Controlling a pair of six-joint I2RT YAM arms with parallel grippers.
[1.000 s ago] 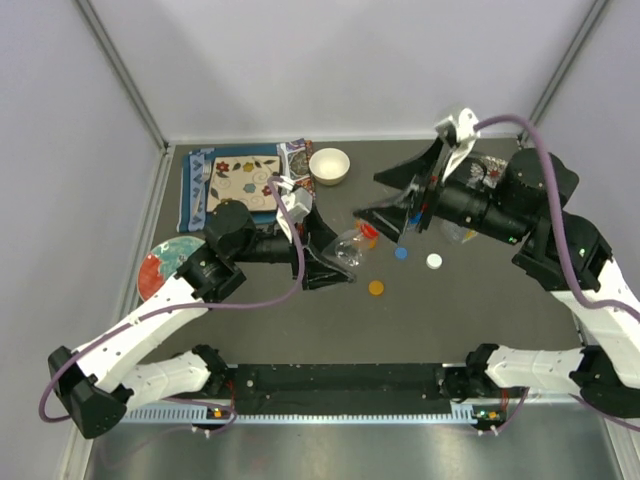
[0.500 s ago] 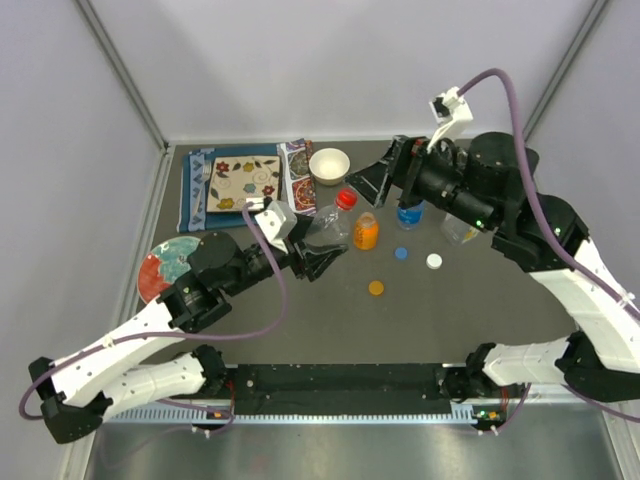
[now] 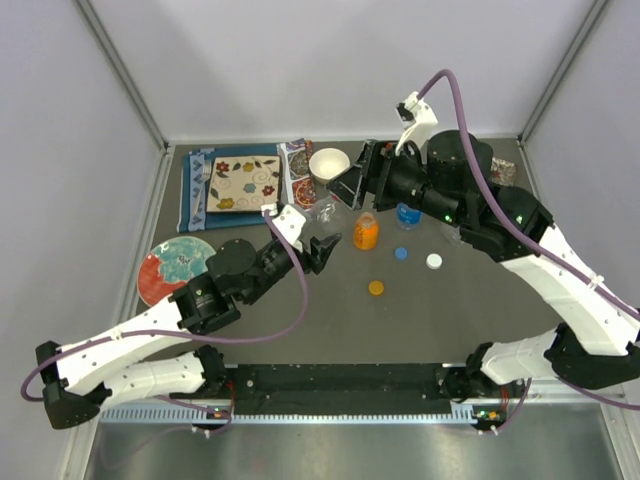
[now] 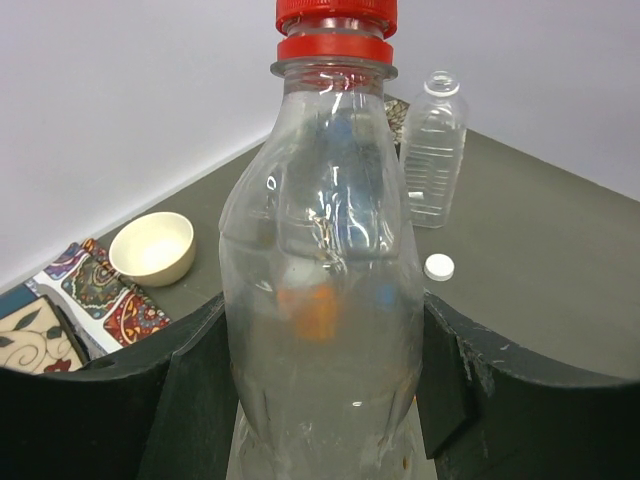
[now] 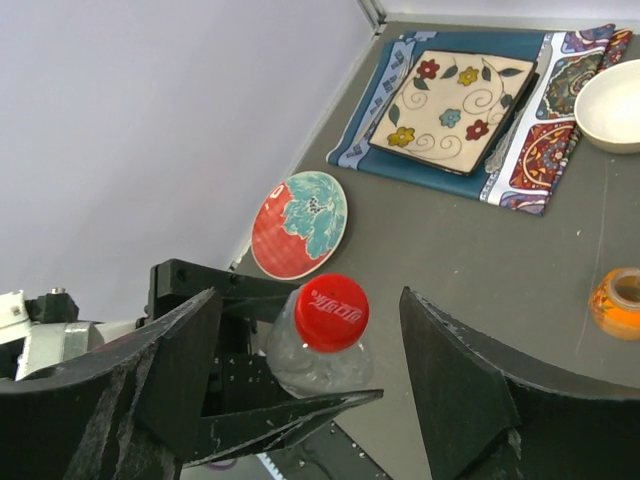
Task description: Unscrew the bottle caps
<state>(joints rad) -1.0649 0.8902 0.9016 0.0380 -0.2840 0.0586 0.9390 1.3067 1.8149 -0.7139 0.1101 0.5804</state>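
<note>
1. The left gripper (image 4: 322, 325) was clenched on the wide clear bottle (image 4: 320, 200), with one finger against each flank of its lower body. The bottle was held upright, left of the table's middle and near the white bowl (image 4: 152, 247). Its base was clear of the table.
2. The bottle looked empty, so it was judged light. Its thin walls were judged soft and liable to dent and slip under a hard squeeze. The low hold on the broad body appeared the sound one for resisting twist.
3. The red cap (image 5: 331, 312) was on the neck and not yet removed. It was judged small and rigid, best taken across its side wall.
4. The right gripper (image 5: 308, 300) hung released above the cap. Its fingers stood wide on either side and appeared clear of the cap.
5. Further right stood the orange bottle (image 3: 366, 232) and the blue-tinted bottle (image 3: 406, 214). The slim clear bottle (image 4: 435, 150) also stood there. The orange and slim bottles showed open necks.
6. The orange cap (image 3: 376, 288), blue cap (image 3: 401, 253) and white cap (image 3: 433, 261) lay loose on the table.
</note>
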